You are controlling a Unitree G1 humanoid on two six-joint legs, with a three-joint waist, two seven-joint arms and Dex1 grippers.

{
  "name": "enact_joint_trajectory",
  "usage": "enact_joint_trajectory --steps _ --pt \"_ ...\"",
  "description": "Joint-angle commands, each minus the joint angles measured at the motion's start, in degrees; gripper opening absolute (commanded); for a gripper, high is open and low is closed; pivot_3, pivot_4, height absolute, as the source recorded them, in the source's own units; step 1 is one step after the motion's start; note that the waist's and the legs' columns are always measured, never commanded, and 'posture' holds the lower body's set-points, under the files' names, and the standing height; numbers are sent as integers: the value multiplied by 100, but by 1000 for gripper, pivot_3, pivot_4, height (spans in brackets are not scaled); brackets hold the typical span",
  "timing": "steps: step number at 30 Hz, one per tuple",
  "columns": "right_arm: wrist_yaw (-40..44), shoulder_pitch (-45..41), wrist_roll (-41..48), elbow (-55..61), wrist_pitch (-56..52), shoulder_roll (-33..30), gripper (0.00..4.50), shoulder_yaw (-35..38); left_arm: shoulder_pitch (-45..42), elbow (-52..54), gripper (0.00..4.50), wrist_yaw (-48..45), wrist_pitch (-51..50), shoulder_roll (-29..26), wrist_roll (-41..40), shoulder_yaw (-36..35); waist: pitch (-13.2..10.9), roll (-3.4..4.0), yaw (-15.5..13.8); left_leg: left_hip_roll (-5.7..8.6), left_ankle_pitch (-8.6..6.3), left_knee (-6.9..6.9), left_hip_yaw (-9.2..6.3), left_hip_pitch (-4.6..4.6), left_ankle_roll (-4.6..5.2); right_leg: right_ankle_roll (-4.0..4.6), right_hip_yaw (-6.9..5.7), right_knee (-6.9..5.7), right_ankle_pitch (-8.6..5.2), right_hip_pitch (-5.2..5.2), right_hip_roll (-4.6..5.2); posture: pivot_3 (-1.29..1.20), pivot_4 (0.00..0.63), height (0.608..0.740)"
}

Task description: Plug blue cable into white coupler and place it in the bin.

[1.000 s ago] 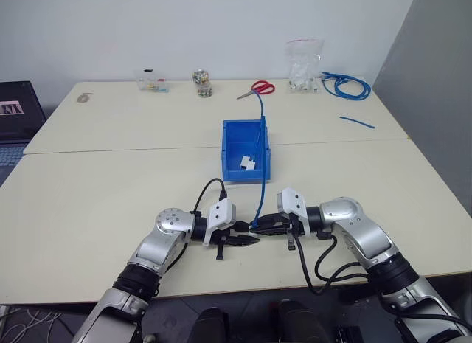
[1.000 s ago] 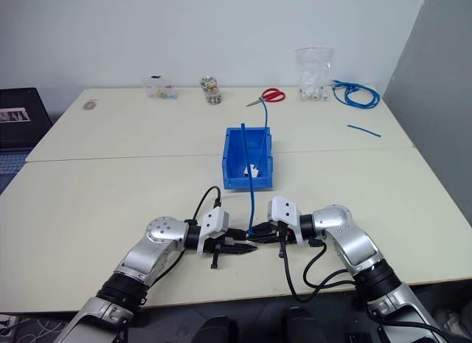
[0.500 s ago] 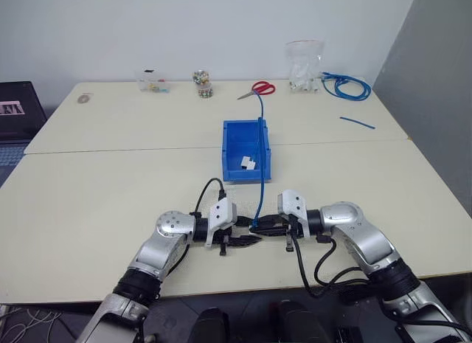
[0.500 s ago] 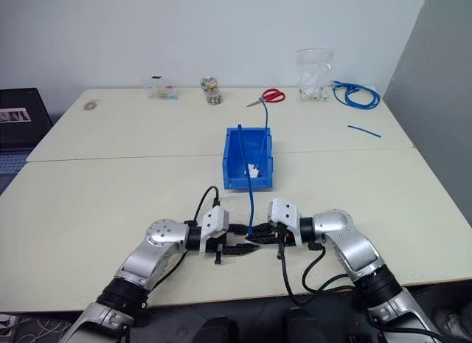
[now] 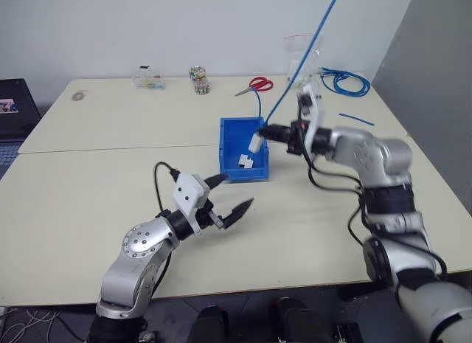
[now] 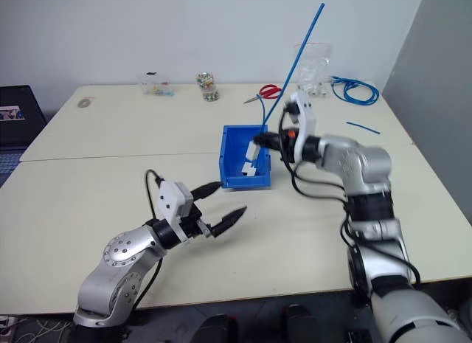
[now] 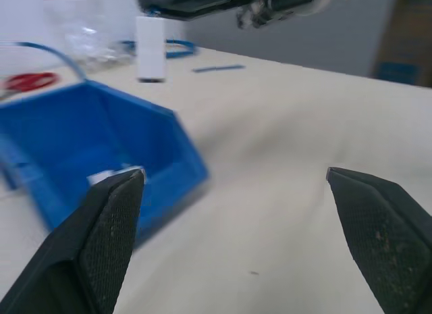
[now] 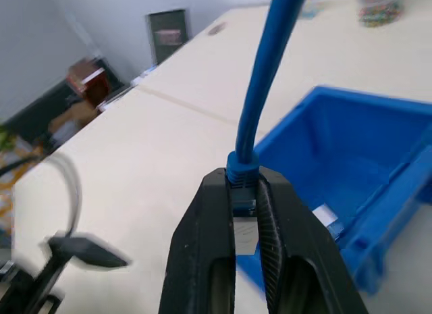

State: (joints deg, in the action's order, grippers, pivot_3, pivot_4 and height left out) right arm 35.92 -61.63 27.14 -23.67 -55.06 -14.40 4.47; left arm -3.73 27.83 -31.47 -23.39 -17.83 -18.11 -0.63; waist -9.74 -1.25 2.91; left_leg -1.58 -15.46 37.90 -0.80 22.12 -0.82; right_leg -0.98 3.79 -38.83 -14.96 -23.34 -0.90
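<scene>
My right gripper [image 5: 267,130] is clamped on the blue cable [image 5: 306,49] right at its plug end, holding it up over the near right corner of the bin [image 5: 230,147]. From there the cable shoots up and away at a slant, way above the table [image 5: 88,188]. The white coupler [image 5: 255,142] hangs off the plug just under my fingertips, over the bin's right side. In the right wrist view my two fingers [image 8: 201,246] pinch the blue boot of the plug, with the white block showing between them just below it.

My left gripper [image 5: 227,197] is spread wide with nothing in it, hovering above the table just in front of the bin. The left wrist view has both fingertips [image 7: 111,219] far apart, the bin off to one side and the coupler dangling above it.

There's already a second white coupler [image 5: 245,162] lying on the bin floor, on a shorter blue cable [image 5: 259,101] that arcs out over the back rim.

Along the far edge of the table: red scissors [image 5: 255,85], a clear plastic bag [image 5: 300,57], a coiled blue cable [image 5: 345,81], a short blue offcut [image 5: 356,119], a little jar [image 5: 198,79] and a small clear box [image 5: 150,78]. As for labels or writing, I can't read any on anything here.
</scene>
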Motion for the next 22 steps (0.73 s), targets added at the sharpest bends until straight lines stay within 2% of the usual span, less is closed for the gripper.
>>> enact_joint_trajectory --steps 1,5,8,10,14,16,17,22 --pt "-224 -819 -564 -1682 984 205 918 -105 266 581 4500 998 -165 500 125 -65 -1 -1 7 2 0 -3 10 0 0 5 11 5 3 -2 1 0 150 740" --pt "-355 -1332 -994 -2921 1780 364 1735 -184 565 717 4500 1337 -195 776 193 172 -1 -1 24 9 -2 -1 24 34 -2 12 17 17 14 -25 5 0 150 740" --pt "-276 -1532 -1231 -3390 2095 343 2589 -228 556 724 4500 1437 -232 820 214 275 -1 -1 -6 13 -1 4 22 82 -3 9 14 9 17 -69 9 0 150 740" --pt "-295 -1618 -1329 -3589 2230 281 3114 -209 447 590 4500 1546 -297 824 254 274 -1 -1 -17 13 -1 5 24 87 -4 10 15 6 18 -76 11 0 150 740" --pt "-449 -1669 -1493 -3518 2408 47 3889 -154 -3 168 4500 1907 -478 995 158 -29 -2 -2 -40 14 -1 4 21 84 -4 10 11 0 18 -75 10 0 150 740" --pt "-319 -1445 -1509 -2738 2192 -217 4391 -188 -305 -75 4500 2139 -612 1098 113 -260 -2 -2 -42 15 -1 7 22 83 -4 10 12 -3 18 -74 7 0 150 740" --pt "-284 -1365 -1507 -2491 2109 -278 4451 -201 -365 -117 4500 2188 -648 1120 90 -321 -6 -2 -48 15 -1 7 22 83 -4 9 13 -3 18 -75 7 0 150 740" --pt "-642 977 -1741 1171 2419 -708 4451 -351 -535 -556 4500 2449 -657 1052 211 -676 10 -18 -110 7 -2 2 5 89 -6 5 -1 9 14 -70 8 0 150 740"
